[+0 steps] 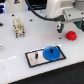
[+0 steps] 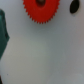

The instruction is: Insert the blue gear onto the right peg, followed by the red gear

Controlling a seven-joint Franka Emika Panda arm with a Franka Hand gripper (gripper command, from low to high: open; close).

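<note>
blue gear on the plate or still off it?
On. The blue gear lies flat on the grey plate, toward the exterior view's right end. Whether the peg passes through its hub cannot be told. The red gear sits apart on the table.

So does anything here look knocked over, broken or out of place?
Nothing stands out. The blue gear lies flat on the grey plate, the red gear sits flat on the table, and the small beige piece looks intact.
</note>
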